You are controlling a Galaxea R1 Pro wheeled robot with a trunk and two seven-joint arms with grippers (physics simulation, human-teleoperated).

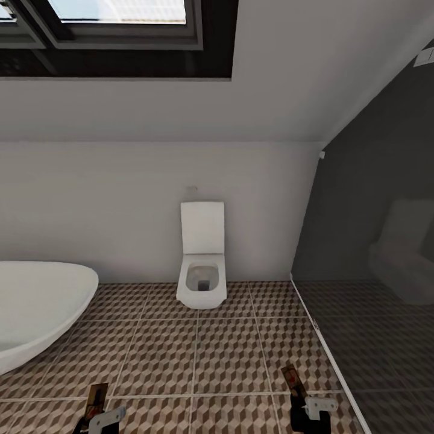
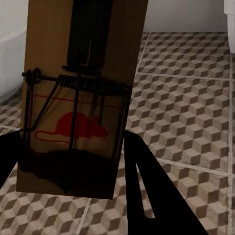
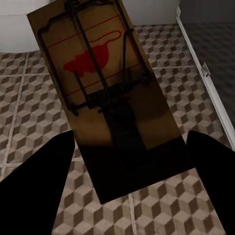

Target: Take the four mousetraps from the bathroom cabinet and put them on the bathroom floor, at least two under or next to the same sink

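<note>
Holding 2 mousetraps, 1 per gripper, above the bathroom floor (image 1: 205,355).
Left gripper (image 1: 98,416) grips 1 mousetrap (image 2: 81,98); right gripper (image 1: 304,405) grips 1 second mousetrap (image 3: 105,93). 1 toilet (image 1: 202,259), 1 bathtub (image 1: 36,301) ahead.

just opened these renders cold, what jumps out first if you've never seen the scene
First the white square toilet with raised lid against the far pale wall, standing on the brown, beige and white cube-patterned tile floor. At the left edge curves a white bathtub. In each wrist view, a flat brown wooden mousetrap with dark wire and a red mouse print is held above the tiles: one in the left gripper, one in the right gripper.
</note>
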